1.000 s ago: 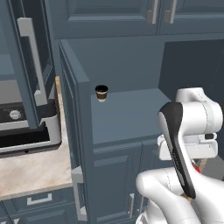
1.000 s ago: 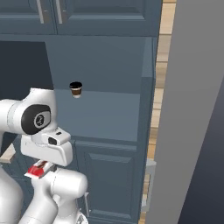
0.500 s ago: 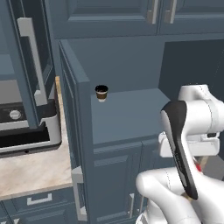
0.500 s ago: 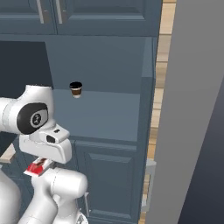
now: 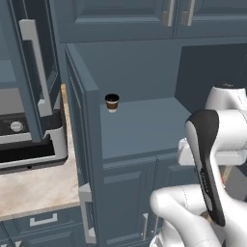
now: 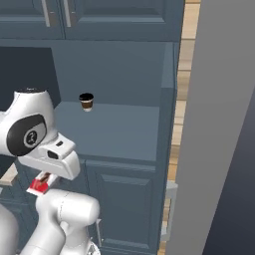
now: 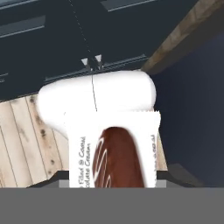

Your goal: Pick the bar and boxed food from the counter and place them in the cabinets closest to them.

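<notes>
Here the bar (image 7: 114,151) shows a white wrapper picturing brown chocolate.

The open cabinet shelf (image 5: 144,128) lies mostly bare; only a small dark cup (image 5: 112,102) stands near its back left corner, leaving room across the middle and right. The open door (image 5: 79,144) flanks its left side. A tall grey panel (image 6: 219,124), possibly a fridge, closes off the right.

You see a flat blue-grey cabinet shelf (image 5: 144,128) carrying one small dark-capped cup (image 5: 112,102) upright near its back corner. Left of it, the beige counter (image 5: 34,190) carries a microwave (image 5: 29,140).
</notes>
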Available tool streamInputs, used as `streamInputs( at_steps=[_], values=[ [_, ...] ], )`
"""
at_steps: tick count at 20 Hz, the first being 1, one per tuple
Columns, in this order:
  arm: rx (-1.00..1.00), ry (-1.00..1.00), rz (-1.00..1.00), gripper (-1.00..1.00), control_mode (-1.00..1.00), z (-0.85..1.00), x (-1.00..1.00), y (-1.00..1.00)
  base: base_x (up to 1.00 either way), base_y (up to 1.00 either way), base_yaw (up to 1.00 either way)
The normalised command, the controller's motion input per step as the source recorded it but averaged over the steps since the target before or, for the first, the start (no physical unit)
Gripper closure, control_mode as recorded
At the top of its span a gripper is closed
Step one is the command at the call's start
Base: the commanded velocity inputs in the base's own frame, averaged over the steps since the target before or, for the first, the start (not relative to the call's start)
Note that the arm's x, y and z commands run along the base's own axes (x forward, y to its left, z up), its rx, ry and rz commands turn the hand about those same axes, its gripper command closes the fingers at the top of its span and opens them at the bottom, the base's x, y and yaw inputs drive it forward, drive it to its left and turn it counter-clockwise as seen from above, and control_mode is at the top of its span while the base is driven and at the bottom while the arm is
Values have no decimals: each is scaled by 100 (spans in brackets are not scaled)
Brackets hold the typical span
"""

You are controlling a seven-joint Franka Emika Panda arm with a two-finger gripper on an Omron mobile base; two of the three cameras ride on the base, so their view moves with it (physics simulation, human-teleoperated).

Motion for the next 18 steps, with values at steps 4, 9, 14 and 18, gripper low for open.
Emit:
streamInputs(
  at_steps=[4,9,14,18],
  values=[
    [0,-16,1,100,-100,4,20,0,0,0,0],
    [0,-12,0,100,-100,0,44,0,0,0,0],
    [0,-7,0,100,-100,3,56,0,0,0,0],
    [0,-7,0,100,-100,3,55,0,0,0,0]
  ],
)
